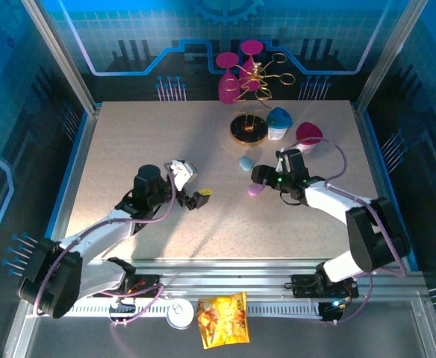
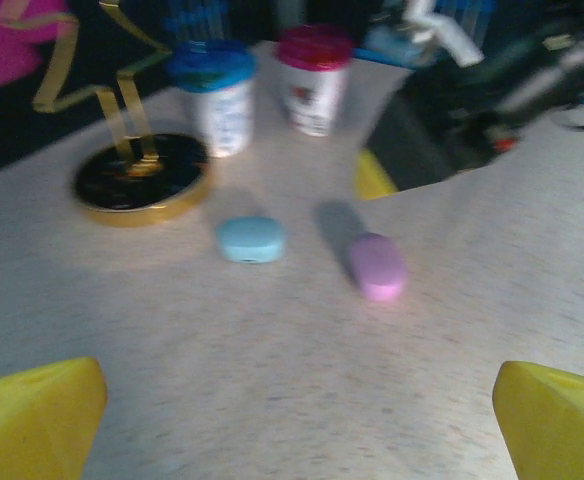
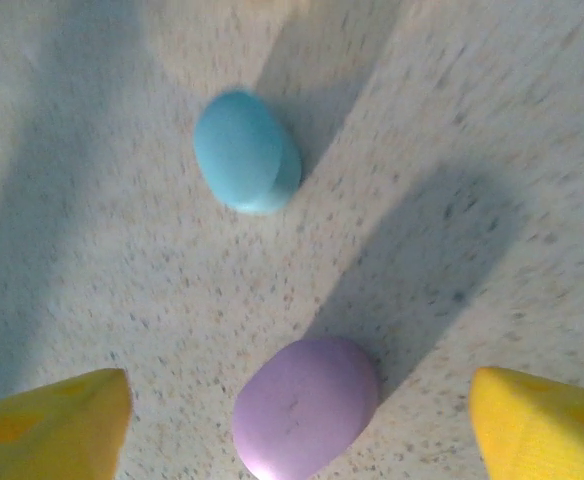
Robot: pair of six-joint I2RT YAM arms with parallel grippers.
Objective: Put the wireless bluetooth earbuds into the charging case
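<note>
left claw (image 1: 194,181) spread wide, holding nothing. to its right, blue case (image 3: 244,150) and lilac case (image 3: 307,405) shut on the table (image 1: 128,134); right claw (image 3: 300,415) wide open above the lilac one, not gripping. earbuds: cannot tell where. risk on closing: smooth case squirting out sideways. gaps beside it plain from the right wrist, unclear from above.

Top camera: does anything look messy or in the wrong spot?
A yellow snack bag and a small white round thing lie on the metal ledge at the near edge, off the table. Nothing looks spilled or broken.
</note>
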